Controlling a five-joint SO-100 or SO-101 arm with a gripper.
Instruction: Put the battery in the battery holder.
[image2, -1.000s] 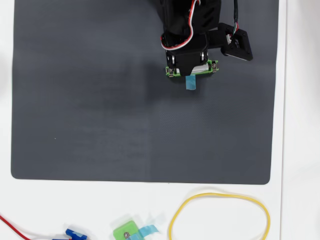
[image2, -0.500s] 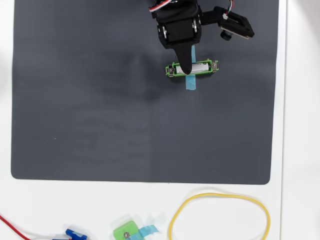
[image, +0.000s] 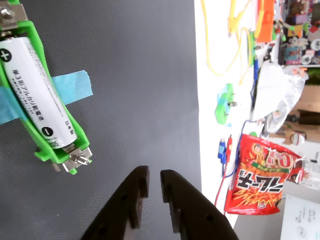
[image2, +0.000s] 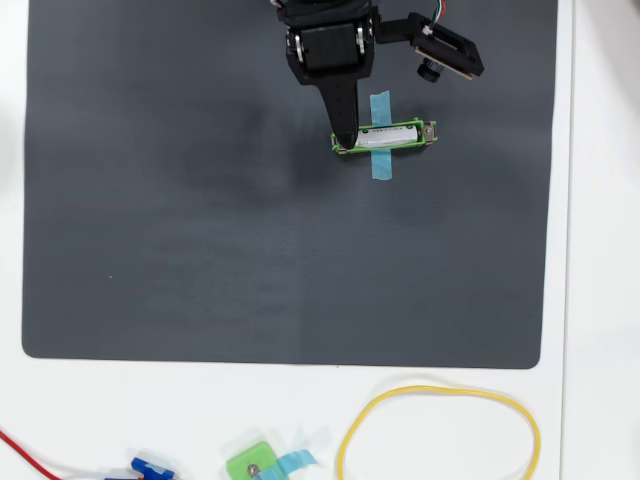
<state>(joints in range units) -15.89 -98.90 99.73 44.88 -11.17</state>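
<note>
With the AA battery (image: 34, 95) already seated in the green battery holder (image: 59, 150) up-left of it, the empty, nearly closed pincer (image: 154, 185) could nudge the frame's near end and unseat the cell.

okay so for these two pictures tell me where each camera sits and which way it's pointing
Wrist view: rides on the arm, looking down along the claw at the dark mat; both black claw fingers show, nearly closed and empty.
Overhead view: fixed above, looking straight down on the mat; the arm enters from the top edge.
Both show the battery lying in the green battery holder, taped down with blue tape.
</note>
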